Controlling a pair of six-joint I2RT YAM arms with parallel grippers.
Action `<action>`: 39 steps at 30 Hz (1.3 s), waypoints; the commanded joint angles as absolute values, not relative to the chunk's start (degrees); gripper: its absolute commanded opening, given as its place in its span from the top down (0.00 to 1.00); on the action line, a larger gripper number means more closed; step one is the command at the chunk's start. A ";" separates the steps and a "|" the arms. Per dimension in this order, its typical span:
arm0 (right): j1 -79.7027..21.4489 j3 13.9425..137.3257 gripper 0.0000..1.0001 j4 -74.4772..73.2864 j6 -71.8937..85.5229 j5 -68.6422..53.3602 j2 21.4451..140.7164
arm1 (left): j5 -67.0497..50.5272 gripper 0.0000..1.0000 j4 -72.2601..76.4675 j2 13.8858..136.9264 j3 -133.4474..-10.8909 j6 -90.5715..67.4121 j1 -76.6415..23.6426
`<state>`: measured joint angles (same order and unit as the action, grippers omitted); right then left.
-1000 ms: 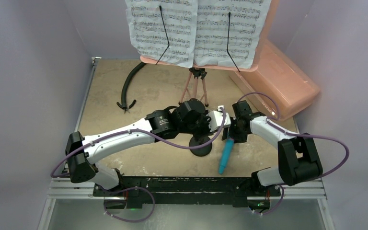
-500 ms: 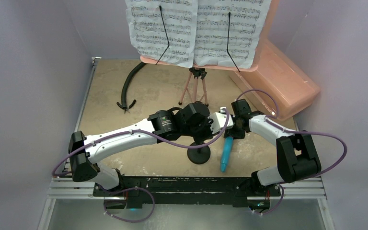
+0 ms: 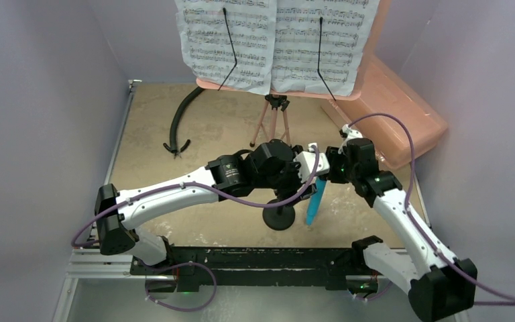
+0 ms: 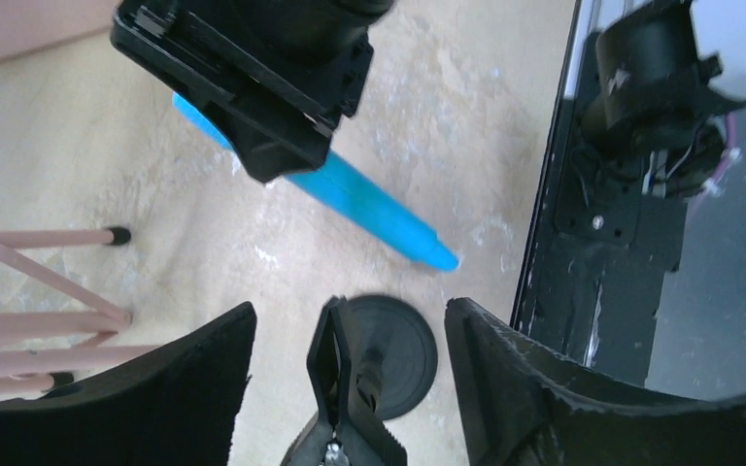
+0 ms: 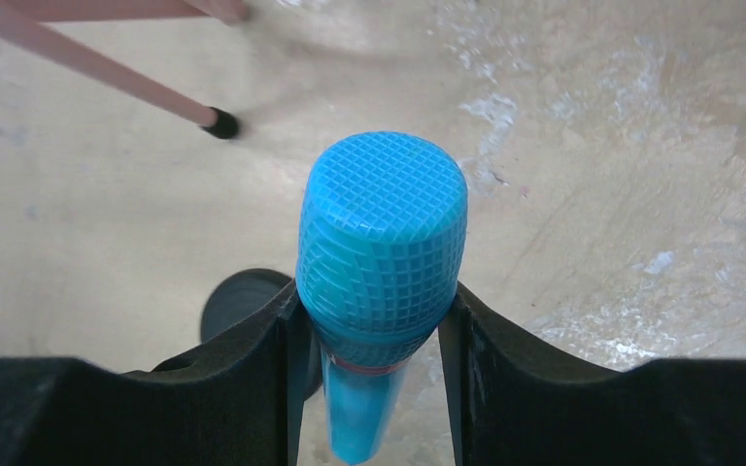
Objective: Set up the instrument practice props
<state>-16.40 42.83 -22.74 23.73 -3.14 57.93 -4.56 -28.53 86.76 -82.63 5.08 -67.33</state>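
Note:
The pink music stand (image 3: pixel 276 119) is at the back on tripod legs, with two white sheet-music pages (image 3: pixel 226 40) (image 3: pixel 322 41) on it. The black mic stand (image 3: pixel 279 217) is upright in front of it on its round base (image 4: pixel 396 355). My left gripper (image 3: pixel 288 190) (image 4: pixel 350 316) is open, its fingers on either side of the stand's clip (image 4: pixel 338 374) with a gap on each side. My right gripper (image 3: pixel 326 176) (image 5: pixel 374 301) is shut on the head of the blue microphone (image 3: pixel 315 201) (image 5: pixel 381 243). The microphone hangs tilted above the table just right of the stand, tail down (image 4: pixel 369 199).
A curved black hose (image 3: pixel 181 117) lies at the back left. A large translucent pink box (image 3: pixel 395 114) leans at the back right. Purple walls close in both sides. The black base rail (image 3: pixel 241 258) runs along the near edge. A pink tripod leg (image 5: pixel 107 83) is near the microphone.
My left gripper has opened off the mic stand's clip. My right gripper has closed on the microphone's head and lifted it from the table toward the stand, and the right arm has swung up.

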 commanded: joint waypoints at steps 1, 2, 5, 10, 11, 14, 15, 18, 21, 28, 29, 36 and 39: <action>-16.57 44.23 1.00 -23.33 22.31 -7.79 51.16 | -4.35 0.26 -17.61 82.34 -81.51 0.71 -67.72; -16.54 44.55 1.00 -23.85 21.94 -8.08 49.66 | -4.16 0.24 -15.66 81.75 -80.84 -0.41 -67.68; -16.55 46.40 1.00 -25.74 19.64 -8.63 44.32 | -2.56 0.21 -10.58 80.43 -79.03 -4.27 -67.68; -16.51 50.48 1.00 -27.89 15.64 -6.88 35.23 | 0.92 0.19 -4.47 78.84 -76.07 -9.87 -67.60; -16.50 50.81 1.00 -27.27 15.53 -6.99 33.14 | 1.53 0.18 -3.09 78.50 -75.26 -10.92 -67.60; -16.50 51.46 1.00 -23.96 15.83 -8.56 27.64 | 1.85 0.17 0.96 77.80 -72.99 -12.75 -67.52; -16.51 51.80 1.00 -23.08 16.06 -9.61 26.17 | 1.85 0.16 1.92 77.76 -72.43 -12.99 -67.50; -16.47 52.85 1.00 -20.10 16.12 -13.21 23.48 | 0.84 0.16 3.65 77.99 -71.32 -13.56 -67.21; -16.44 54.64 1.00 -16.56 15.07 -16.26 22.45 | -3.26 0.16 6.37 78.34 -70.46 -14.12 -66.65; -16.51 59.58 1.00 -12.65 11.84 -21.32 24.95 | -14.07 0.17 14.47 81.39 -70.31 -15.00 -66.56; -16.50 59.90 1.00 -11.48 11.96 -21.90 25.18 | -14.74 0.18 15.53 81.87 -70.35 -15.59 -66.54; -16.54 60.94 1.00 -4.62 14.51 -24.30 26.76 | -13.35 0.42 18.32 83.84 -70.44 -16.17 -66.54; -16.51 61.00 1.00 -4.10 14.88 -24.67 27.77 | -12.08 0.66 19.64 83.55 -70.07 -16.26 -66.53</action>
